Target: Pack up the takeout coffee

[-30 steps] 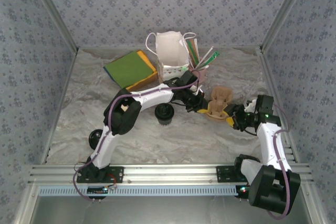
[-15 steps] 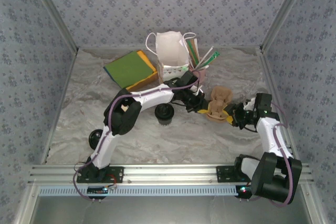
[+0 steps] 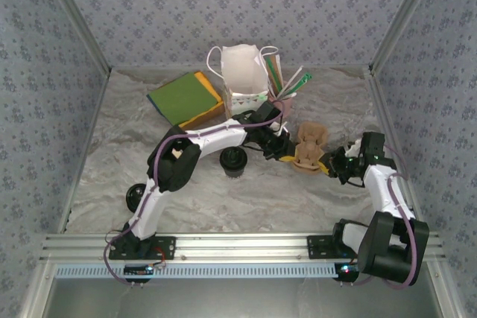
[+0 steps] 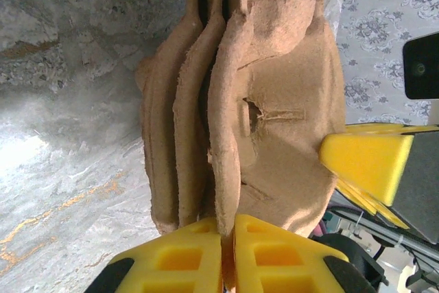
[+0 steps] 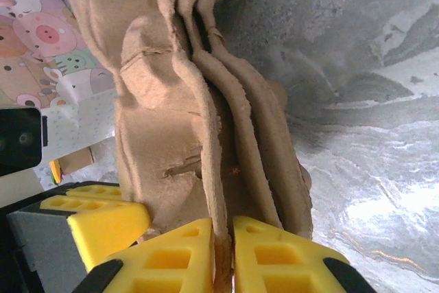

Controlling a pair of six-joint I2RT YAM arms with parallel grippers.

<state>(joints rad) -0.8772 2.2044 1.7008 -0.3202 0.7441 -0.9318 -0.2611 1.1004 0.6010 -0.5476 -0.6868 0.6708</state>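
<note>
Left end effector on fibrous, ridged pulp trays

No text, label, brand or number is legible anywhere. The only printed matter is a band of coloured cartoon animal faces along the lower part of the white paper bag with handles, which stands at the far middle of the tabletop. It is pictures only, with no readable letters. The brown moulded-pulp cup carrier shows a plain surface.
</note>
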